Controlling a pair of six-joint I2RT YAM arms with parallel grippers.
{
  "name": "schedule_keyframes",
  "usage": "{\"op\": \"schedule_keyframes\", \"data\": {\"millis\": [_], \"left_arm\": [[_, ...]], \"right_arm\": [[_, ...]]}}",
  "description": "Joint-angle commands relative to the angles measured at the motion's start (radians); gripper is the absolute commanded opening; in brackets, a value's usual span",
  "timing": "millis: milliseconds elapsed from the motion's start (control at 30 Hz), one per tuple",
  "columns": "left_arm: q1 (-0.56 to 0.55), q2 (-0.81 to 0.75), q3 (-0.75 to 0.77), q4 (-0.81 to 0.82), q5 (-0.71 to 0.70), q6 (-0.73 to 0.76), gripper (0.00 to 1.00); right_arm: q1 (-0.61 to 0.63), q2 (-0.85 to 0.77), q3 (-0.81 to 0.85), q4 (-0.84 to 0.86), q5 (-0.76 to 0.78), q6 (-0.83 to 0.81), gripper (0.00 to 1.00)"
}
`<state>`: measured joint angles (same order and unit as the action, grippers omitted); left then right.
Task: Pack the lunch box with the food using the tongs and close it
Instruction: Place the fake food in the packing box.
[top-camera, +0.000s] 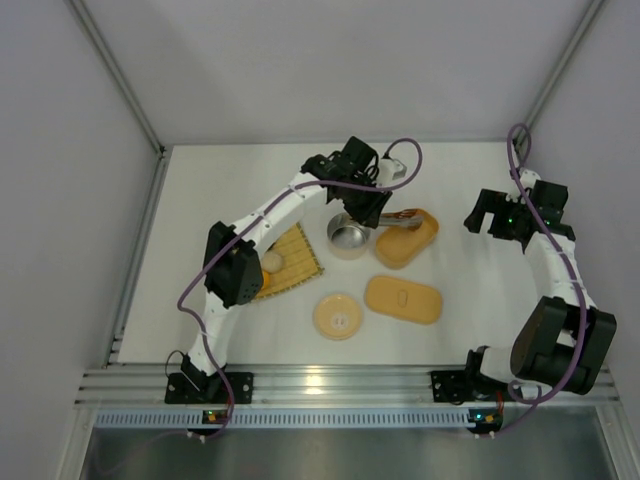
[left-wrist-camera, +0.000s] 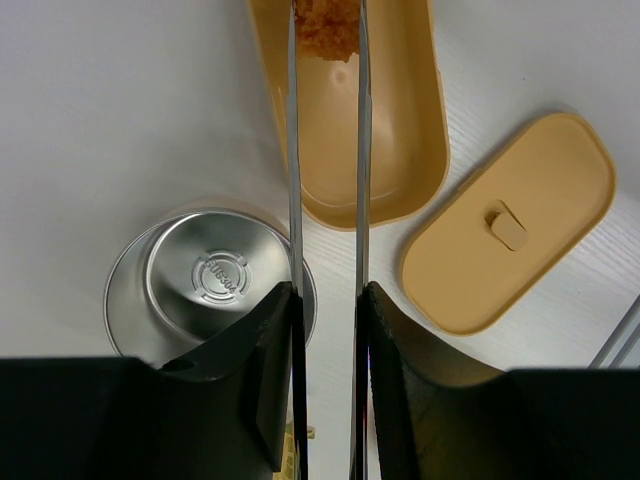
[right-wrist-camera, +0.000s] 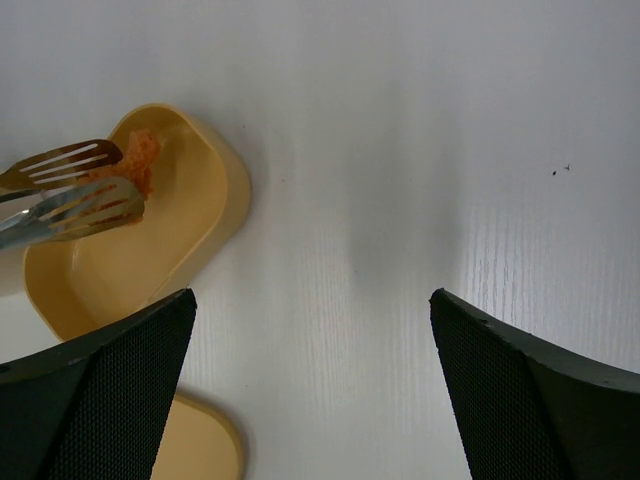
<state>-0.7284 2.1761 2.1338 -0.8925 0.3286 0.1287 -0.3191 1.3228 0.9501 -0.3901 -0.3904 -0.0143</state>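
My left gripper (left-wrist-camera: 328, 290) is shut on the silver tongs (left-wrist-camera: 295, 150), one arm against each finger. The tong tips pinch an orange-tan piece of food (left-wrist-camera: 327, 25) inside the open tan lunch box (left-wrist-camera: 395, 120), at its far end. In the top view the left gripper (top-camera: 366, 205) hangs beside the lunch box (top-camera: 410, 245), tongs (top-camera: 400, 222) reaching over it. The flat lid (top-camera: 403, 299) lies nearer the arms. A white ball (top-camera: 272, 261) rests on the bamboo mat (top-camera: 295, 255). My right gripper (right-wrist-camera: 312, 295) is open over bare table, right of the lunch box (right-wrist-camera: 190, 220).
A steel bowl (top-camera: 348, 237) stands left of the lunch box, right under my left wrist (left-wrist-camera: 200, 280). A round tan dish (top-camera: 339, 315) lies beside the lid. The left arm crosses over part of the mat. Walls close in the table's left, far and right sides.
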Motion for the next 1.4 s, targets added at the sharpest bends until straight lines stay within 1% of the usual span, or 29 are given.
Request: {"op": "schedule_keyframes", "data": {"millis": [0,200,533,700,767,867,900,933,1067,1233,1367], "left_arm": [[-0.011,-0.001,0.051,0.049,0.032,-0.012,0.17],[-0.023,0.005,0.035,0.049,0.038,-0.012,0.17],[-0.029,0.028,0.029,0.052,0.035,-0.014,0.21],[-0.029,0.037,0.032,0.052,0.020,-0.009,0.29],[-0.029,0.039,0.035,0.052,0.013,-0.008,0.30],[-0.029,0.039,0.041,0.052,0.010,-0.006,0.37],[-0.029,0.037,0.043,0.052,0.010,-0.008,0.42],[-0.029,0.036,0.044,0.052,0.010,-0.006,0.45],[-0.029,0.022,0.052,0.049,0.012,-0.003,0.51],[-0.029,-0.002,0.066,0.046,0.001,0.003,0.52],[-0.029,-0.045,0.095,0.037,-0.019,0.015,0.48]], "right_arm": [[-0.014,0.004,0.047,0.023,-0.018,0.007,0.99],[-0.015,0.010,0.044,0.027,-0.024,0.007,1.00],[-0.015,0.013,0.042,0.028,-0.028,0.007,0.99],[-0.014,0.012,0.039,0.030,-0.025,0.007,0.99],[-0.015,0.013,0.039,0.031,-0.025,0.007,0.99],[-0.014,0.018,0.041,0.030,-0.028,0.007,0.99],[-0.014,0.016,0.041,0.031,-0.031,0.007,0.99],[-0.014,0.018,0.039,0.030,-0.031,0.007,0.99],[-0.014,0.015,0.039,0.031,-0.030,0.007,0.99],[-0.014,0.015,0.038,0.031,-0.033,0.007,0.99],[-0.014,0.015,0.038,0.031,-0.041,0.007,0.99]]}}
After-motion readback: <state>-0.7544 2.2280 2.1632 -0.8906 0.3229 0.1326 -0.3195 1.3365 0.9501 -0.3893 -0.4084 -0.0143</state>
